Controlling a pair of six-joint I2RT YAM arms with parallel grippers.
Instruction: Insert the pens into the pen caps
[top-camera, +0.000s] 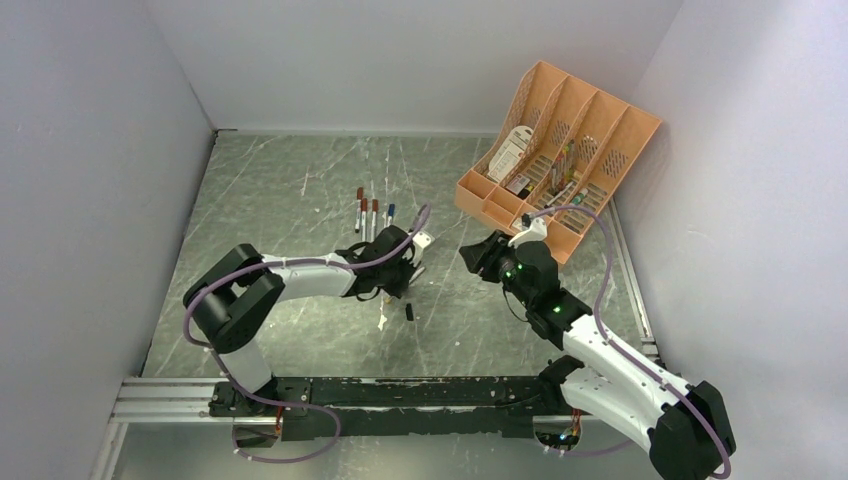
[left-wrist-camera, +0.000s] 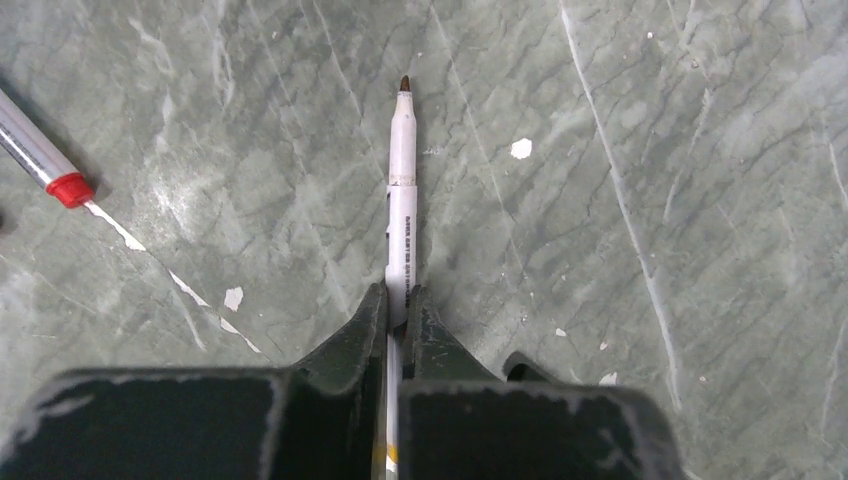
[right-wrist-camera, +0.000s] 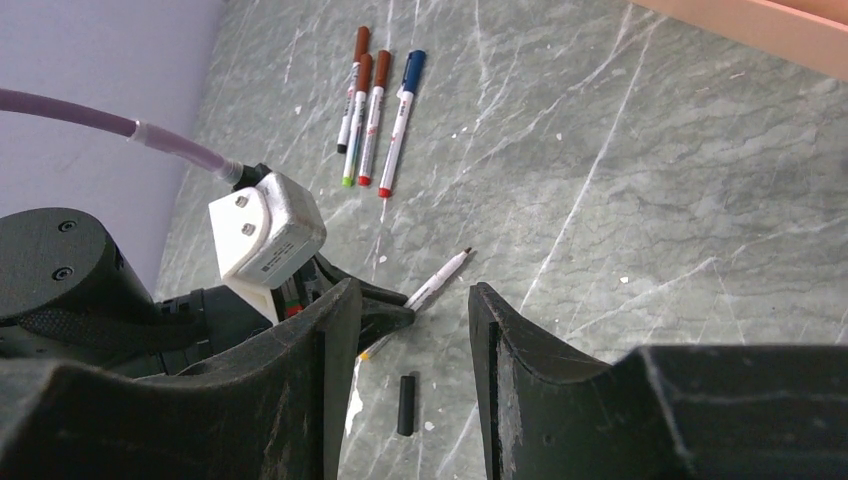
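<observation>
My left gripper (left-wrist-camera: 398, 300) is shut on an uncapped white pen (left-wrist-camera: 402, 190), which lies low over the table with its dark tip pointing away from the fingers. The same pen (right-wrist-camera: 438, 279) shows in the right wrist view, sticking out of the left gripper (right-wrist-camera: 385, 312). A short black pen cap (right-wrist-camera: 405, 404) lies loose on the table just beside it, and shows in the top view (top-camera: 409, 311). My right gripper (right-wrist-camera: 410, 300) is open and empty, above and to the right of the cap, facing the left gripper (top-camera: 400, 262).
Several capped pens (top-camera: 370, 215) lie side by side behind the left gripper, with red-brown and blue caps (right-wrist-camera: 375, 110). One red pen end (left-wrist-camera: 68, 188) shows at the left. The orange slotted organizer tray (top-camera: 560, 150) stands at the back right by the wall.
</observation>
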